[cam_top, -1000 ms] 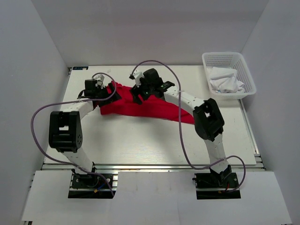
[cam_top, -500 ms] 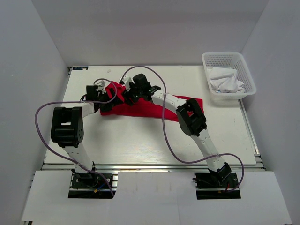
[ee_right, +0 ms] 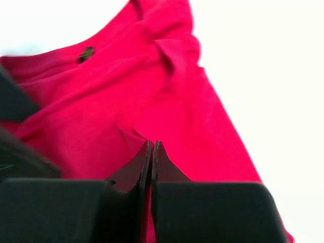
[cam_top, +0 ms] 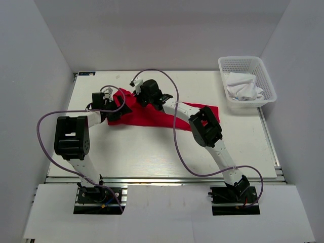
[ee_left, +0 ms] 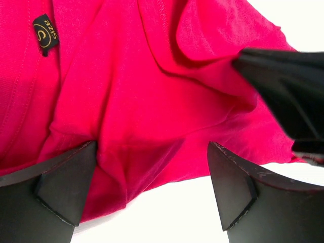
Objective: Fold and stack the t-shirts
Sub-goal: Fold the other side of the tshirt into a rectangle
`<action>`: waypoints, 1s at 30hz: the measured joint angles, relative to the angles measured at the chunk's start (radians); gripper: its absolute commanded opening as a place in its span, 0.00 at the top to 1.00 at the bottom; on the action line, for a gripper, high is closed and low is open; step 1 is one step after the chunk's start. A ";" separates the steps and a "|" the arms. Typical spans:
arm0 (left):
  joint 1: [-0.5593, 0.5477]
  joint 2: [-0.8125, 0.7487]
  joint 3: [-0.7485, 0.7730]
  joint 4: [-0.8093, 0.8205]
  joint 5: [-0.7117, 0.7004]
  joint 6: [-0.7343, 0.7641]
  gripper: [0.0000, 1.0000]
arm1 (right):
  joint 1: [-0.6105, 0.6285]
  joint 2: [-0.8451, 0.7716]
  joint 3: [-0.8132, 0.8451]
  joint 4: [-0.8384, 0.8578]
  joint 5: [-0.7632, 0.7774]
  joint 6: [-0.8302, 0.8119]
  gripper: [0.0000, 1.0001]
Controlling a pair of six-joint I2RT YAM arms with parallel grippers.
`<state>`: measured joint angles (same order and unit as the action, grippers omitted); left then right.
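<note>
One red t-shirt is seen lying crumpled across the far middle of the table, bunched at its left end and trailing out to the right under the right arm. No fold has been made in it, and no stack is seen anywhere – so the task is judged to be at its very start. The left gripper is held wide apart over the shirt's near edge, with a rumpled ridge of cloth between its fingers and the size label showing beyond; nothing is gripped by it. The right gripper is pressed closed at the bunched end, and a thin pinch of red fabric appears to be caught in it. A white mesh basket at the far right is seen holding crumpled white cloth – untouched. Spreading flat, folding and stacking are all left to be done.
</note>
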<state>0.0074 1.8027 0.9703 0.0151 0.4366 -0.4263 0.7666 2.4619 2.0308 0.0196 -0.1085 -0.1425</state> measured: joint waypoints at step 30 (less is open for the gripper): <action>0.007 -0.036 0.012 -0.106 -0.068 0.011 0.00 | -0.085 -0.019 -0.085 -0.062 0.217 0.206 0.10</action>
<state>0.0143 1.7664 0.9821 -0.0910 0.3691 -0.4152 0.6811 2.4424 1.9457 -0.0425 0.1089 0.0635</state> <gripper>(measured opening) 0.992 0.675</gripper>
